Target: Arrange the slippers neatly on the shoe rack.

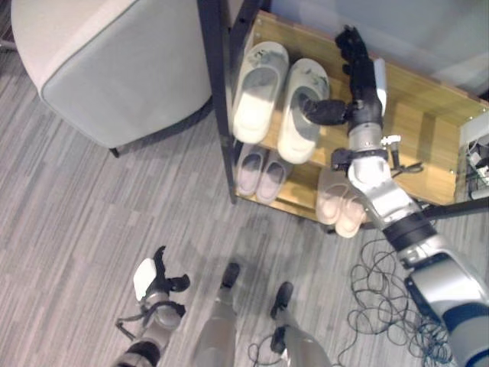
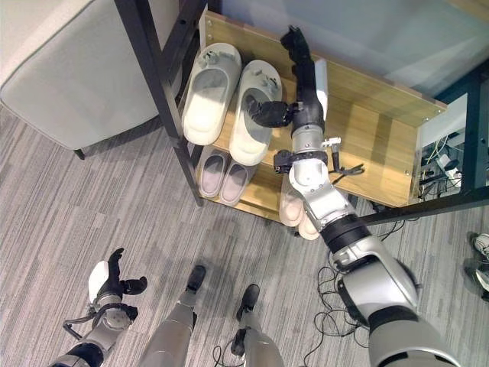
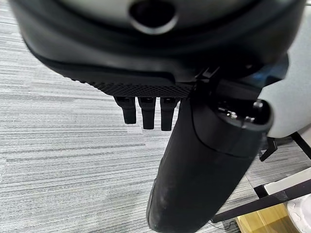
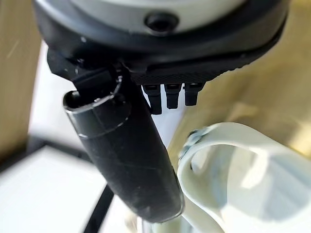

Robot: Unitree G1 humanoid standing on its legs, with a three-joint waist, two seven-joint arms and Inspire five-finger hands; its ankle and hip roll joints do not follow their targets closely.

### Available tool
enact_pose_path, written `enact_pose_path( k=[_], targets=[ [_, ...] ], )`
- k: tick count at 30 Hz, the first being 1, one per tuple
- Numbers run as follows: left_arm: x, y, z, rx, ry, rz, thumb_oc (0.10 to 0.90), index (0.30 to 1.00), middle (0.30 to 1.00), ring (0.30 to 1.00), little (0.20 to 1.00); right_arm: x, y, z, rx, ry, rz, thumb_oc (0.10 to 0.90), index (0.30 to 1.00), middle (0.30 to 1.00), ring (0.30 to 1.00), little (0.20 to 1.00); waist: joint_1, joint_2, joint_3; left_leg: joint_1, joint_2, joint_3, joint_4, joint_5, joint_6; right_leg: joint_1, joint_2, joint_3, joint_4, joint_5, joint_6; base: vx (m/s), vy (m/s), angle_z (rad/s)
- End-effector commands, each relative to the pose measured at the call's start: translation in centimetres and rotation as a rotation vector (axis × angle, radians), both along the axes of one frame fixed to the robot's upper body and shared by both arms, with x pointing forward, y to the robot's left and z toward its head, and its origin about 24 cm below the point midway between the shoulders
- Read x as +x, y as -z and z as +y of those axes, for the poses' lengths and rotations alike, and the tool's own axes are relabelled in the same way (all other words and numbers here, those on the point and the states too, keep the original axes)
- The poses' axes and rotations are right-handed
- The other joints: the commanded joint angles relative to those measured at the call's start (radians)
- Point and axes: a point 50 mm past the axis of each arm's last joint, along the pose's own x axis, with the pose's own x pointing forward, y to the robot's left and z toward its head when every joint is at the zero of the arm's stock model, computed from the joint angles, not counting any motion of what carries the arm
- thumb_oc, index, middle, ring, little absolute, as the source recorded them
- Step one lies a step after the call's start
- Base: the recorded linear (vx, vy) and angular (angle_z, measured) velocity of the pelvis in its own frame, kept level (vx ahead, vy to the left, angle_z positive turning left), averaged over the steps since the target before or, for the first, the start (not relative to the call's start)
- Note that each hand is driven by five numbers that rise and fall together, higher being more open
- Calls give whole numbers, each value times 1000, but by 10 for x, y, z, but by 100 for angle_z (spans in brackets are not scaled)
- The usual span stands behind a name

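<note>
Two pale green slippers lie side by side on the middle wooden shelf of the shoe rack, the left slipper and the right slipper. My right hand hovers over that shelf just right of them, fingers straight and pointing to the far edge. Its thumb sticks out sideways against the right slipper's strap. The hand is open and holds nothing. My left hand hangs low over the floor at the lower left, open and empty, with its fingers straight.
On the lower shelf sit a lilac pair and a pink pair. A black post frames the rack's left side. A large grey armchair stands left of the rack. A shoe shows on the floor at the far right.
</note>
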Motion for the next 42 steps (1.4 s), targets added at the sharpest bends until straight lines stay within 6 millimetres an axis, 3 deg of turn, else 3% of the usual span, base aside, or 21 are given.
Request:
enact_pose_path(
  k=[1,7,8,10,11,14,17,21,33,40,42],
  targets=[
    [-5,2,8,44,-34,9,800,900,900,900,900,-11,-37,-9,84,-45,-197,800,900,900,900,900,-8,3,-60,133,3,47,-94,-105,29,68,-15,24,96,-170,66,0,0,0],
    [-14,10,6,12,-67,38,800,900,900,900,900,-25,-14,-16,152,-92,-191,800,900,900,900,900,-19,7,-72,150,5,54,-99,-110,31,78,-16,29,96,-171,69,14,-4,-5],
    [-16,11,5,7,-71,47,800,900,900,900,900,-30,0,-18,138,-97,-162,800,900,900,900,900,-26,8,-80,159,5,55,-100,-113,32,83,-16,31,97,-173,69,45,-10,-10],
    [-17,13,4,4,-74,52,800,900,900,900,900,-32,7,-21,134,-92,-146,800,900,900,900,900,-27,9,-86,164,5,56,-103,-115,33,87,-16,30,98,-174,69,35,-5,-4],
    [-19,14,2,-3,-82,56,800,900,900,900,900,-38,26,-23,143,-106,-104,800,900,900,900,900,-34,11,-94,177,7,59,-107,-119,34,94,-17,32,98,-176,70,37,-4,-7],
    [-21,16,0,-13,-82,65,800,900,900,900,900,-45,43,-24,147,-113,-63,800,900,900,900,900,-40,13,-104,190,8,63,-112,-121,35,102,-17,33,97,-178,71,26,-4,-1],
    [-31,23,-1,-27,-96,101,800,900,900,900,900,-59,82,-21,120,-165,61,800,900,900,900,900,-55,16,-131,224,12,69,-121,-132,36,126,-18,37,96,-186,73,77,-18,-2],
    [-37,26,0,-31,-99,125,800,900,900,900,900,-66,105,-12,41,-243,156,800,900,900,900,900,-60,20,-150,256,14,75,-127,-139,36,148,-19,39,91,-193,73,50,-10,-15],
    [-50,34,2,-40,-101,174,800,900,900,900,900,-64,122,18,26,-405,251,800,900,900,900,900,-51,10,-164,277,18,82,-134,-142,35,164,-14,47,75,-191,71,0,-1,-1],
    [-51,34,6,-17,-100,188,800,900,900,900,900,-59,113,64,11,-578,254,800,900,900,900,900,-23,-2,-156,268,15,73,-134,-136,35,162,-13,45,74,-185,72,-5,0,0],
    [-51,34,6,-16,-100,191,800,900,900,900,900,-58,112,66,8,-586,252,800,900,900,900,900,-21,-3,-157,269,14,71,-134,-137,36,163,-14,45,75,-184,73,0,0,0]
  ],
)
